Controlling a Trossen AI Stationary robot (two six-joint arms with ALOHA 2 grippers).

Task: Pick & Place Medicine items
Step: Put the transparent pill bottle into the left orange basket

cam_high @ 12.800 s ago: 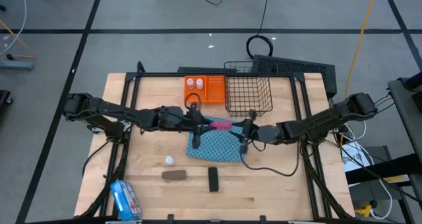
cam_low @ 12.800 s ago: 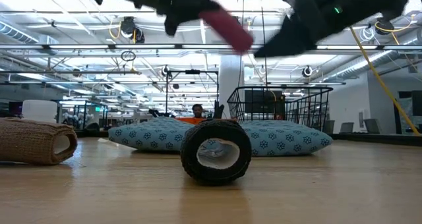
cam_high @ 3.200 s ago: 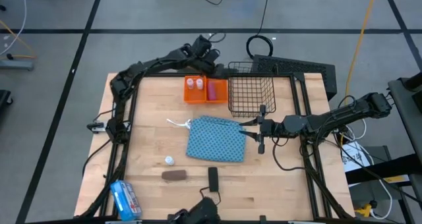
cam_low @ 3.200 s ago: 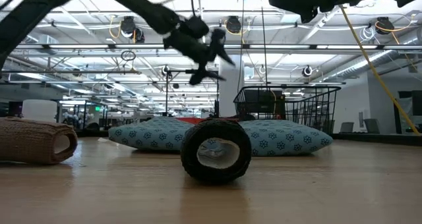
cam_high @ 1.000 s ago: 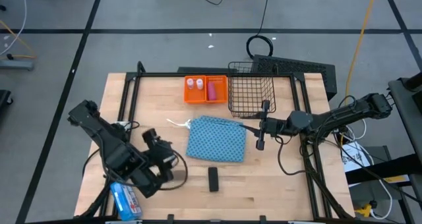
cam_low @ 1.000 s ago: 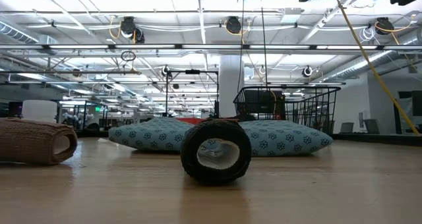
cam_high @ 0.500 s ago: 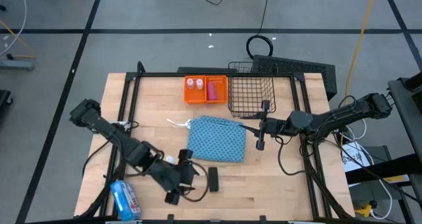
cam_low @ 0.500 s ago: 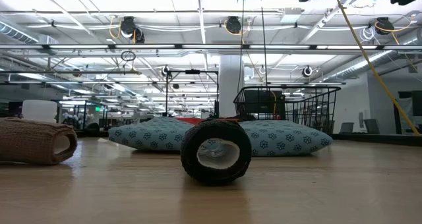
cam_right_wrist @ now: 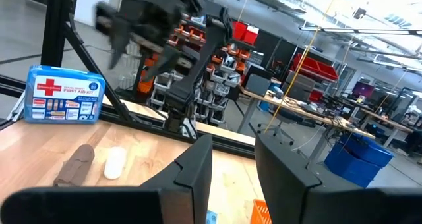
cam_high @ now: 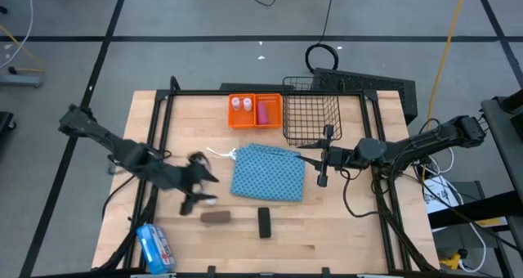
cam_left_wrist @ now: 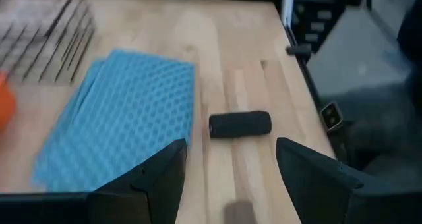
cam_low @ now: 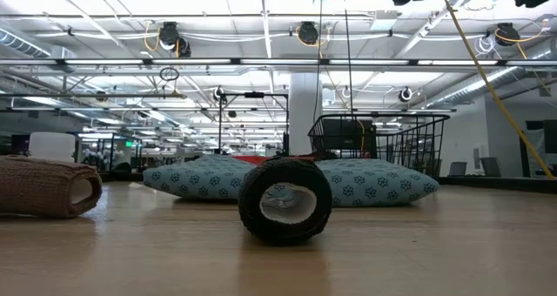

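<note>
My left gripper (cam_high: 204, 188) hangs open over the table's left middle, left of the blue patterned cloth (cam_high: 268, 172). Nothing is between its fingers (cam_left_wrist: 158, 184). A small white bottle (cam_right_wrist: 115, 162) and the brown piece (cam_high: 216, 217) lie on the wood just near of it. The black bar (cam_high: 264, 221) lies farther right and also shows in the left wrist view (cam_left_wrist: 241, 124). Two white bottles (cam_high: 241, 104) and the pink tube (cam_high: 263, 112) lie in the orange tray (cam_high: 274, 123). My right gripper (cam_high: 320, 173) waits mostly shut beside the cloth's right edge.
A wire basket (cam_high: 310, 118) stands right of the orange tray at the far side. A blue and white packet (cam_high: 154, 247) lies at the near left corner. Bare wood lies along the near edge right of the black bar.
My left arm has swung over the table's near left part. Its gripper went toward the black bar, then came back toward the left and far side, now open wider. The brown piece, covered by the arm before, shows again. My right arm has risen and is now still.
</note>
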